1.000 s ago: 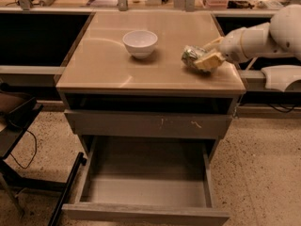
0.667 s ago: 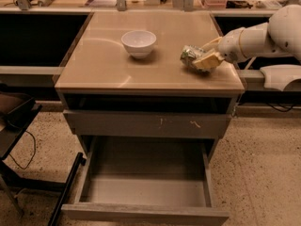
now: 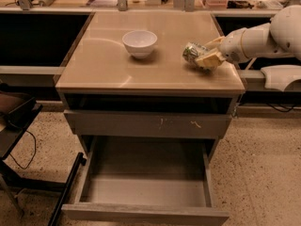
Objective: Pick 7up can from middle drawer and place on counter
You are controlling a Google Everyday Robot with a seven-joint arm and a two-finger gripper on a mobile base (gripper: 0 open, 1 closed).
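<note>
a cabinet seen from the front and slightly above, with a glossy beige counter [image 3: 103, 65] on top. a white robot arm [image 3: 249, 41] reaches in from the right edge of the view. its gripper [image 3: 203, 56] is over the right side of the counter, close to the right edge. the two pale fingers [image 3: 209, 60] are opening around a green and silver soda can [image 3: 192, 53], one in front of it and one behind. the soda can is tilted on its side, low over the counter. whether its bottom edge touches the surface is hard to tell.

a white bowl [image 3: 139, 42] sits near the middle of the counter, well apart from the soda can. below the counter is a shut drawer front with pale scratches [image 3: 150, 125]. below that, the drawer [image 3: 146, 192] the soda can came from is pulled fully out and its grey tray holds nothing.

compared with a second ago, little has changed except that the gripper is opening. the arm, gripper and soda can are in the same spot, at the same tilt. this pause suggests the carry is finished and the task is at its last step. what is left is to finish letting go of the soda can and pull the gripper away. because the soda can is tilted and near the edge, it may roll once freed.
</note>
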